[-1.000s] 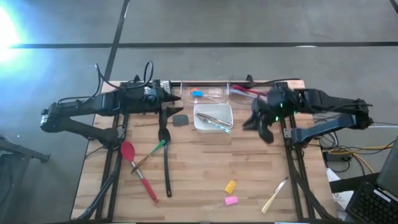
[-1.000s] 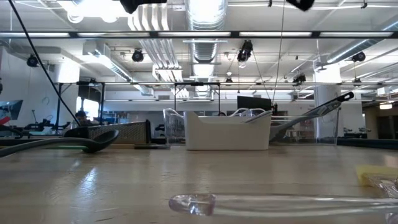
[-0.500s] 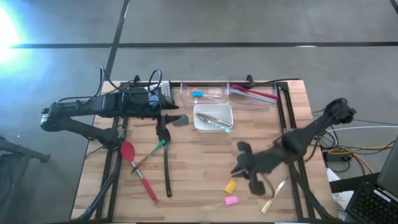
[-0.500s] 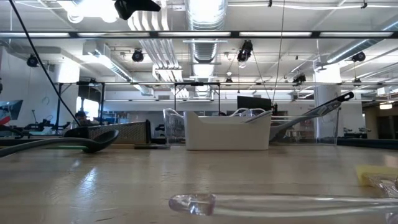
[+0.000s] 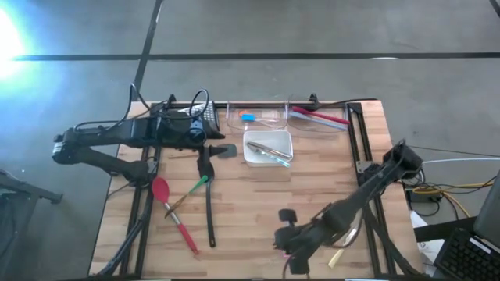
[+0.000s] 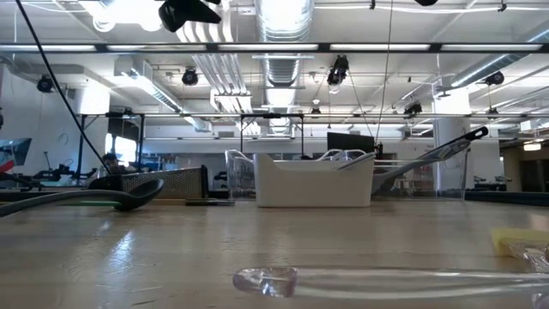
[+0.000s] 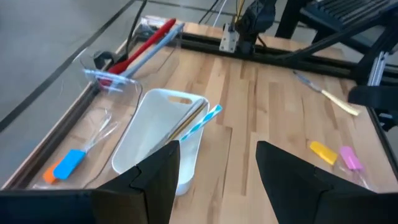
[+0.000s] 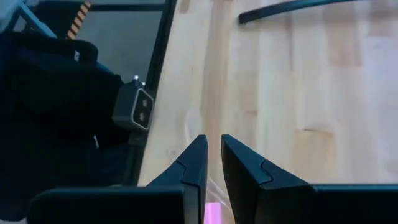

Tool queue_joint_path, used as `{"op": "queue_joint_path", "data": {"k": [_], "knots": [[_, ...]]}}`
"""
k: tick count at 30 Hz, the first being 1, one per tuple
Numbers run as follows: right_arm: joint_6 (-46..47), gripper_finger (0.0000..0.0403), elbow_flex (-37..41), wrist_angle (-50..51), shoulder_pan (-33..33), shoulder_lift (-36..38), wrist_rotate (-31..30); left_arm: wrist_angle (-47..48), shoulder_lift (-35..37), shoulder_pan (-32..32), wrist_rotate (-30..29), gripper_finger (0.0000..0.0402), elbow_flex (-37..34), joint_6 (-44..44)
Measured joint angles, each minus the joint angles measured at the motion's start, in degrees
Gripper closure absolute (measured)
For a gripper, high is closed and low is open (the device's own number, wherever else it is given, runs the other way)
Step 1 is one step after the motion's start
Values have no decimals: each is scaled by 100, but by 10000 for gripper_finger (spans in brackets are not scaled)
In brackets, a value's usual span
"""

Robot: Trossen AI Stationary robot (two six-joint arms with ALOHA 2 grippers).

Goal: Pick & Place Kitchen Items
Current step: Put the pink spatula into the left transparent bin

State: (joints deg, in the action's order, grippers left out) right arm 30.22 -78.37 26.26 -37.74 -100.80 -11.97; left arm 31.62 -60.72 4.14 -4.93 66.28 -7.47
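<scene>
small pink piece [image 8: 213,213] under right gripper [image 8: 212,168], fingers nearly closed, empty; next we open & descend.

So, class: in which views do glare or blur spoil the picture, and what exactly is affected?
High view: white glare burns out the upper-left corner, and the right gripper is smeared. Low view: ceiling lights blaze, and the near clear plastic utensil handle is soft. Right wrist view: the wooden table is blurred. Left wrist view: the white square tray is sharp.
</scene>
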Motion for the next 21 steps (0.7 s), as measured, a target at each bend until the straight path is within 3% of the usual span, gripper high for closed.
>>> {"op": "queue_joint_path", "data": {"k": [10,21], "knots": [[452,360,-1291,1190,-26,-1477,17,124,-67,-9,-2,184,-2,-23],[386,351,-2179,1259,-28,-2550,554,144,-69,-10,-1,184,-2,5]]}}
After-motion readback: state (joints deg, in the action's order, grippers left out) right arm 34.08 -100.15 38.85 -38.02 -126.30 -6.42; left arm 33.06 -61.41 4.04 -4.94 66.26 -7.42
